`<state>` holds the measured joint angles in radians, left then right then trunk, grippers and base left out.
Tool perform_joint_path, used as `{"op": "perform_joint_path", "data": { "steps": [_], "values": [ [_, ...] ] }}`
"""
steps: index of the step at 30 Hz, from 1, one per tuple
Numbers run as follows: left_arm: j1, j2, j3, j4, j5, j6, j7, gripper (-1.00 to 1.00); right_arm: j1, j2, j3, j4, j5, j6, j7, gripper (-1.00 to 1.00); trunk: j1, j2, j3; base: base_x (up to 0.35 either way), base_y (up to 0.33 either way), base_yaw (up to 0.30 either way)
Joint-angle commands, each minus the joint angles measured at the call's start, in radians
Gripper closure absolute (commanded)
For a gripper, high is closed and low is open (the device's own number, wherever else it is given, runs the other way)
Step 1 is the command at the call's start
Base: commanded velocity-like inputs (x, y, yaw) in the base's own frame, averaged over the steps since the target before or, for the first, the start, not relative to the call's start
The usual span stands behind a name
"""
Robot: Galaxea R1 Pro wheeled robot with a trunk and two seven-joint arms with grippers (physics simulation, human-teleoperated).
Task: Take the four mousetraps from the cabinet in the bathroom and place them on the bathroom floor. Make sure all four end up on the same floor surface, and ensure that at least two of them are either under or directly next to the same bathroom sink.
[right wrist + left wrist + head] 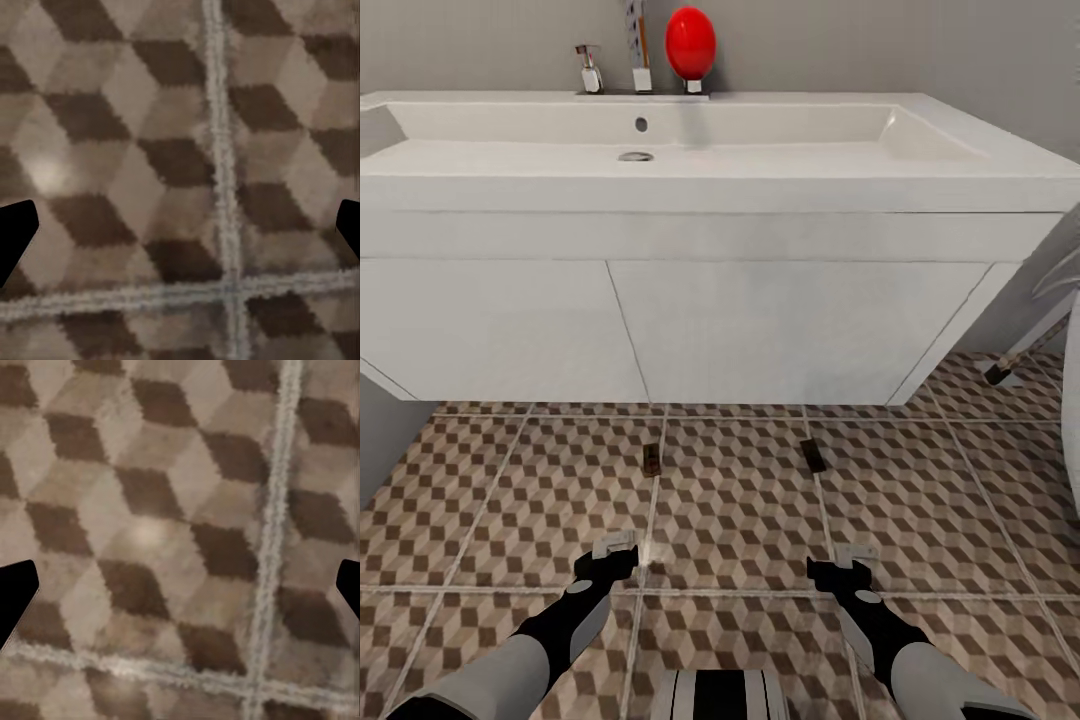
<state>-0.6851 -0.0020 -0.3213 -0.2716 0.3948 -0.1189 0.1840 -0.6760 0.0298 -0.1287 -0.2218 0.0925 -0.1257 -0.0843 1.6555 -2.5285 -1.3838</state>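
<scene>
Both of our claws hang low over the bathroom floor [740,520] in the head view: the left gripper [618,552] and the right gripper [847,562] each point down at the cube-pattern tiles, well apart from each other, and neither holds anything. From this angle we cannot judge how wide they stand. Ahead of them two mousetraps lie flat on the tiles, each on or just beside a grout line: the left mousetrap [651,460] beyond our left claw, the right mousetrap [813,456] beyond our right claw. Both rest just in front of the white vanity [760,330], near its lower edge, under the long sink [660,130]. A chrome tap [590,70] and a red egg-shaped object [690,42] stand at the back of the basin.

Looking along our left wrist, we see the dark fingertips [16,596] at the two side edges of the picture, spread wide with only tiles and a grout crossing between them.

Along our right wrist the fingertips [16,234] likewise sit far apart at the edges, wide and empty, over a grout crossing.
</scene>
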Motion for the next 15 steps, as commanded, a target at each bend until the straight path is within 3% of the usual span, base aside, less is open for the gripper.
{"op": "perform_joint_path", "data": {
  "steps": [1,15],
  "values": [
    [-0.001,0.000,-0.009,0.001,0.008,-0.004,0.006,-1.00,0.000,0.001,-0.008,0.001,0.010,-0.003,-0.002,-1.00,-0.001,0.000,0.003,0.000,0.000,0.000],
    [-0.001,0.000,-0.009,0.003,0.009,-0.004,0.006,-1.00,0.000,0.001,-0.008,0.001,0.010,-0.003,-0.002,-1.00,-0.007,0.003,0.058,0.000,0.000,0.000]
  ]
}}
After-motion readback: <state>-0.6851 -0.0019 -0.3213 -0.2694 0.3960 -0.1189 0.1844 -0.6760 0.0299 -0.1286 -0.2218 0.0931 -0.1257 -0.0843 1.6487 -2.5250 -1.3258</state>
